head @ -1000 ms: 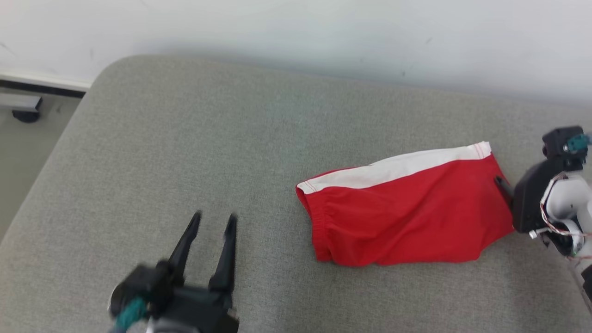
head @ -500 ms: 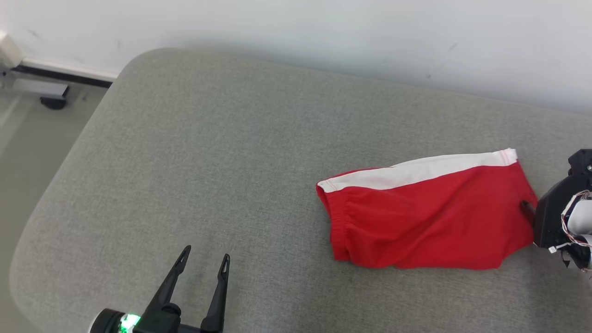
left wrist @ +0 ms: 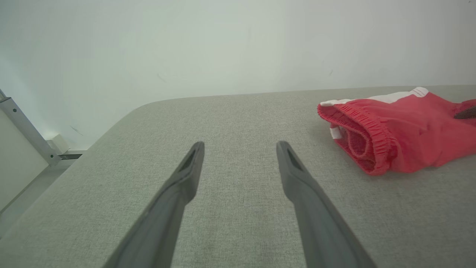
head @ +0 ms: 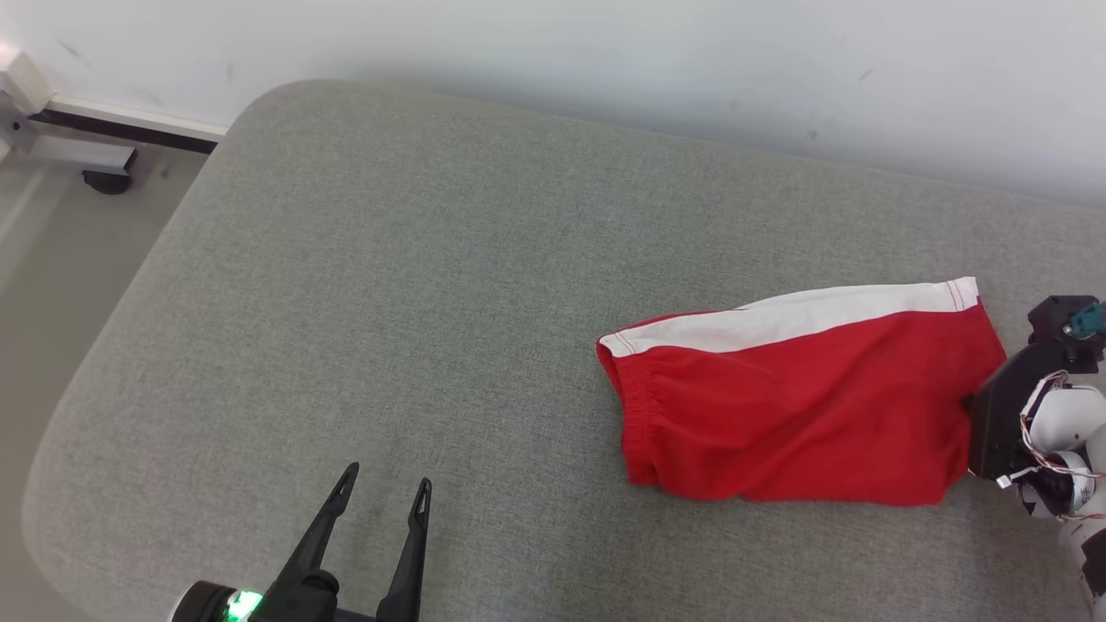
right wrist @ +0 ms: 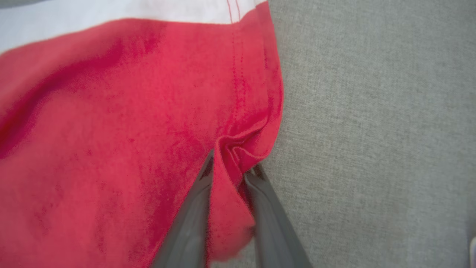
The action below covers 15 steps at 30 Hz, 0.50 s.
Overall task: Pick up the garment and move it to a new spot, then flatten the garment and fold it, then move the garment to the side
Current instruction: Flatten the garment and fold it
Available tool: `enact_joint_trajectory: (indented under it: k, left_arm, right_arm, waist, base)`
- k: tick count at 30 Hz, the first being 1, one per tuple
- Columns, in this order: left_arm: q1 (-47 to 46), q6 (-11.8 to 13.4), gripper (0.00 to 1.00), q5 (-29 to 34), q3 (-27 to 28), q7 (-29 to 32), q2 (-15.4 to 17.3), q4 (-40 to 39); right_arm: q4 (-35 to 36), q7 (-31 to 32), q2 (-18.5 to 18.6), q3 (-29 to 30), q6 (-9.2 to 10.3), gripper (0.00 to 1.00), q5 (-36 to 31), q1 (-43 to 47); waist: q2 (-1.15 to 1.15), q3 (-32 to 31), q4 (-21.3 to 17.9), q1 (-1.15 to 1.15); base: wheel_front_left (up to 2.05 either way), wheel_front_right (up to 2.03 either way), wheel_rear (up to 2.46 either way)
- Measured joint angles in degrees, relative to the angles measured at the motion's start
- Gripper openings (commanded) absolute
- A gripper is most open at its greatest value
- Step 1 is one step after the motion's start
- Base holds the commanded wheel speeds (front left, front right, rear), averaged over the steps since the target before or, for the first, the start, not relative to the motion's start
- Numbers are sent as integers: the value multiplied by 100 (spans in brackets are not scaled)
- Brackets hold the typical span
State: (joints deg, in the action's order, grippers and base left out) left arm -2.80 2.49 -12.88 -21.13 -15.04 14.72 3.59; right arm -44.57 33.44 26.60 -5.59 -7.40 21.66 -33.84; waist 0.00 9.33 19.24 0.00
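Grey cushion (head: 346, 302), white wall (head: 605, 52) behind. Red shorts (head: 804, 406) lie far right. Right gripper (right wrist: 231, 162) pinches a small fold at their right hem; left gripper (head: 386, 475) spread over bare cushion, near left. Your risk: so thin a bite may slip when lifted, or raise one layer only.

The garment (head: 795, 406) is soft matt cloth, the cushion (head: 389, 302) coarse matt weave.

A red garment (head: 795, 406) is lying on the grey padded worktop (head: 432, 259).
It is sitting toward the right, a white band running along its far edge and its elastic waist pointing left. The right gripper (head: 994, 415) is meeting its right edge, fingertips hidden. The left gripper (head: 386, 477) is hovering well apart at the lower left, fingers spread.
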Motion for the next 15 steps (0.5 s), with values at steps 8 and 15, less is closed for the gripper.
enact_joint_trajectory:
  k: [8, 15]
  left_arm:
    - [31, -48, 100, -35, -4, 0, -8, 86]
    - [154, -63, 100, -93, -25, 1, 22, 160]
  right_arm:
    - [145, -368, 3, 296, -7, 0, -216, 259]
    - [489, -734, -15, 635, -7, 0, -577, 682]
  waist:
    - [1, -153, -124, 0]
    - [1, -414, -199, 0]
  base:
    - [0, 0, 0]
    - [0, 0, 0]
